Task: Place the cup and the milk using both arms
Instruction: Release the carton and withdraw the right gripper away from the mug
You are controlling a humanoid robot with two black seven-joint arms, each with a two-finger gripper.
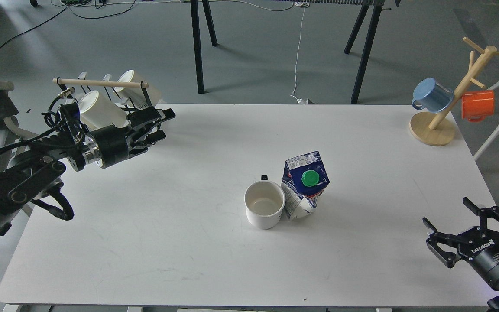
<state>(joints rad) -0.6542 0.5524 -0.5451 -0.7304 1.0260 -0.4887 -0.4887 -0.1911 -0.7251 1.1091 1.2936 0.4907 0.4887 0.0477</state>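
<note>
1. The cup (264, 210) is seen upright near the middle of the white table (189, 242), its small dark handle turned to the far side.
2. The milk (305, 184) is seen standing just right of the cup, touching it, its green cap (310, 177) on top.
3. The left gripper (159, 125) is held above the table's far left corner, well apart from both items; its jaws are parted and nothing is gripped.
4. The right gripper (468, 229) is shown at the near right edge, its fingers spread wide and empty.
5. White mugs on a rack (102, 82) are seen behind the left arm; a blue mug (431, 95) and an orange mug (477, 105) are hung on a wooden mug tree (432, 129) at the far right.
</note>
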